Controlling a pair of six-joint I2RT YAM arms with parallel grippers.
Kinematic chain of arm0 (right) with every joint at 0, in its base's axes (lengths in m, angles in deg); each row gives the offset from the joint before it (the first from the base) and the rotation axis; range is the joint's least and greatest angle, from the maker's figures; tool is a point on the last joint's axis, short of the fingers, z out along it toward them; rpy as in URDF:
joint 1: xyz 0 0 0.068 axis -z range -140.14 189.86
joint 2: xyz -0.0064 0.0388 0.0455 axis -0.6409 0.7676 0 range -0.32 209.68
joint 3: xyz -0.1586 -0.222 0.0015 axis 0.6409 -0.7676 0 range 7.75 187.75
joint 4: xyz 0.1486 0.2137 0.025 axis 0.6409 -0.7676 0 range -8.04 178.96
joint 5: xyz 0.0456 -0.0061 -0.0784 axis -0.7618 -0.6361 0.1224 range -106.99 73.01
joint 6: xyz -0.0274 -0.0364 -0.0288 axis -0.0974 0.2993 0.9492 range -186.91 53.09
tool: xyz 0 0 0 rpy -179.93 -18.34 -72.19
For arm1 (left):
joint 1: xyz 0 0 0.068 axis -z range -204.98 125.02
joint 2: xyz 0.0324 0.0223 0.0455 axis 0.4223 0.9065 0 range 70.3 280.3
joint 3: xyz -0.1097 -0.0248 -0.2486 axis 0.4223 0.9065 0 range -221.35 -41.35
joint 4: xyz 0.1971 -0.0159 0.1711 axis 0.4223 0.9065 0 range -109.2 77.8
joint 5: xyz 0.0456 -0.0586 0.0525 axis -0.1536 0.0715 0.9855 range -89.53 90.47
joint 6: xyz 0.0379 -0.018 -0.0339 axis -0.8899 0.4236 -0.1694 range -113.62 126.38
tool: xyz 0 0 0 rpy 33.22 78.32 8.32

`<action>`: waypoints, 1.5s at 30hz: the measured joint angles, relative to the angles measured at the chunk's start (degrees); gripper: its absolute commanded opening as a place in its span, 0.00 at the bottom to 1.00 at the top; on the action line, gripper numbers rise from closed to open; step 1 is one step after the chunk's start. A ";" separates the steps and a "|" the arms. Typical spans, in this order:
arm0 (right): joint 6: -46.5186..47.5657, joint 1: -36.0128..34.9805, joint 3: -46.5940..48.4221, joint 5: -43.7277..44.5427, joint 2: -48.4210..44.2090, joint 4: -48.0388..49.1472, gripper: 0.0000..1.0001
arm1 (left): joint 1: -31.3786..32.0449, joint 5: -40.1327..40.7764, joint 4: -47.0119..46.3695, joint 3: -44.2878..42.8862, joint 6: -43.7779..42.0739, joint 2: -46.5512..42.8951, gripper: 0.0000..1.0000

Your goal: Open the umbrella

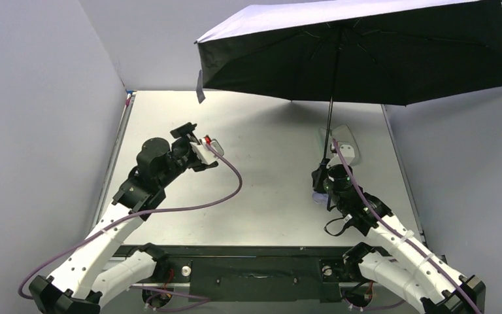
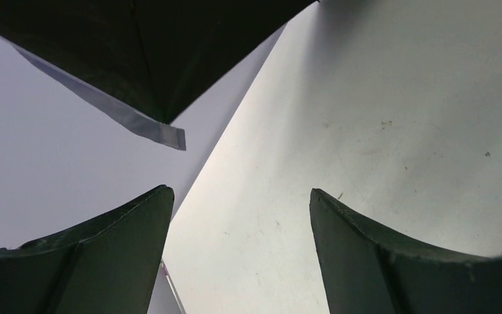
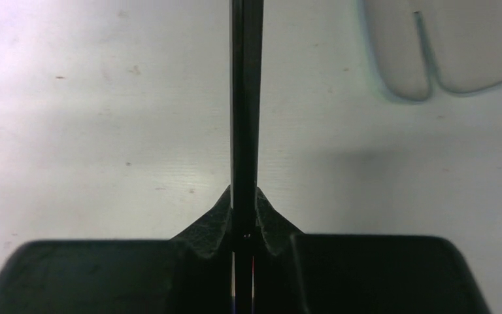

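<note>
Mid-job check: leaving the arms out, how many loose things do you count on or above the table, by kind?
umbrella, open: 1
pale case, lying on the table: 1
Total: 2

No text, label, brand, number or sign can be read in any of the three views.
</note>
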 measured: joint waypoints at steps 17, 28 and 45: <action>-15.82 -4.94 -11.02 -10.05 2.80 25.51 0.08 | 0.00 2.75 13.55 1.60 -0.59 -6.64 0.74; -15.21 -6.40 -17.51 -11.28 3.72 35.52 0.61 | -0.04 3.32 16.94 1.64 -1.14 -6.93 0.74; -1.79 -10.23 -14.58 -4.81 -0.57 17.29 0.77 | -0.76 3.76 21.40 10.34 -8.33 -10.69 0.97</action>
